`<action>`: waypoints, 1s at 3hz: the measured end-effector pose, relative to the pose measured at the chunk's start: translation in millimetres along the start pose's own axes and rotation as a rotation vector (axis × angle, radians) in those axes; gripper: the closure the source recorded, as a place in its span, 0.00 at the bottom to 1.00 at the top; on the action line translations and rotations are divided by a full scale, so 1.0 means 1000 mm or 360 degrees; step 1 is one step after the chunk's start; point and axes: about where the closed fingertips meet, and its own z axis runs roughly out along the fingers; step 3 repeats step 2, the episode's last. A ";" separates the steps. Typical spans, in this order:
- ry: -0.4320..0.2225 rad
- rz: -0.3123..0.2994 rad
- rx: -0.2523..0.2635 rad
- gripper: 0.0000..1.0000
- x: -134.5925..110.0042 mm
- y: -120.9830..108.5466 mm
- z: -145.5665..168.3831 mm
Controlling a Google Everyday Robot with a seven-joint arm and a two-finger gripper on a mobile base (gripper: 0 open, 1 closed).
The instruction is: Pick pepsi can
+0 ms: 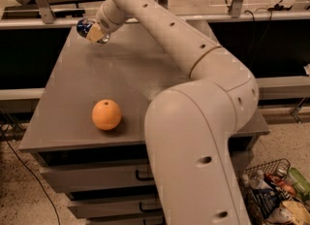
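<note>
Far left, the gripper (93, 31) had its fingers clamped round the pepsi can (83, 25); the orange (106, 114) sat nearer.

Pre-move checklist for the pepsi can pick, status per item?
1. Pincer is at the pepsi can, at the far-left corner of the table: ok.
2. Hold on the can is secure: cannot tell.
3. Can is off the tabletop: cannot tell.
4. Can has margin from the table edge: not ok, it is right at the corner.
5. Orange is out of the way: ok, it lies near the front edge, well apart from the pincer.
</note>
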 end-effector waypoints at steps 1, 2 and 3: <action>-0.0117 -0.0070 -0.0049 1.00 -0.010 0.014 -0.050; -0.0138 -0.0086 -0.0072 1.00 -0.010 0.020 -0.058; -0.0138 -0.0086 -0.0072 1.00 -0.010 0.020 -0.058</action>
